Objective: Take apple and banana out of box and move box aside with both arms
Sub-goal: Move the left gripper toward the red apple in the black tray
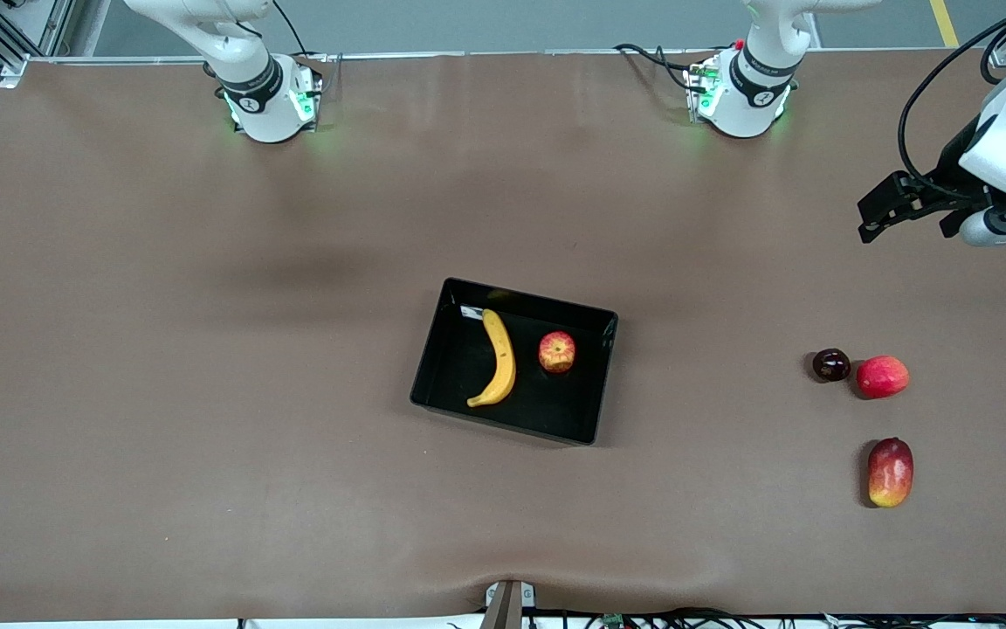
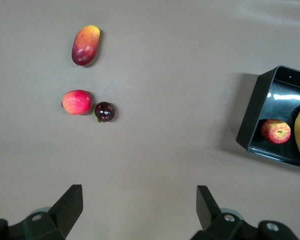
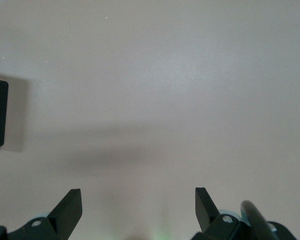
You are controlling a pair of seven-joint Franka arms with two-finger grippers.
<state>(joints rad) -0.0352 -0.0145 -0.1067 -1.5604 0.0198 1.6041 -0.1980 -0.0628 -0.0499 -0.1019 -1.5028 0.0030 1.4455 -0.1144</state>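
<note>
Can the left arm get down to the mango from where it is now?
Probably yes. The left gripper hangs open over bare table at its own end, and the mango lies alone on the cloth, apart from the plum and red fruit.

Black box point(image 1: 601, 376) mid-table — yellow banana point(image 1: 498, 359) and red-yellow apple point(image 1: 557, 352) lying inside.

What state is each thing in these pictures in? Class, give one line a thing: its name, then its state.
box: open-topped, flat on the table, holding two fruits.
banana: lying in the box.
apple: in the box beside the banana, apart from it.
plum: on the table, beside the red fruit.
red fruit: on the table.
mango: lying on the table.
left gripper: open, empty.
right gripper: open, empty.
</note>
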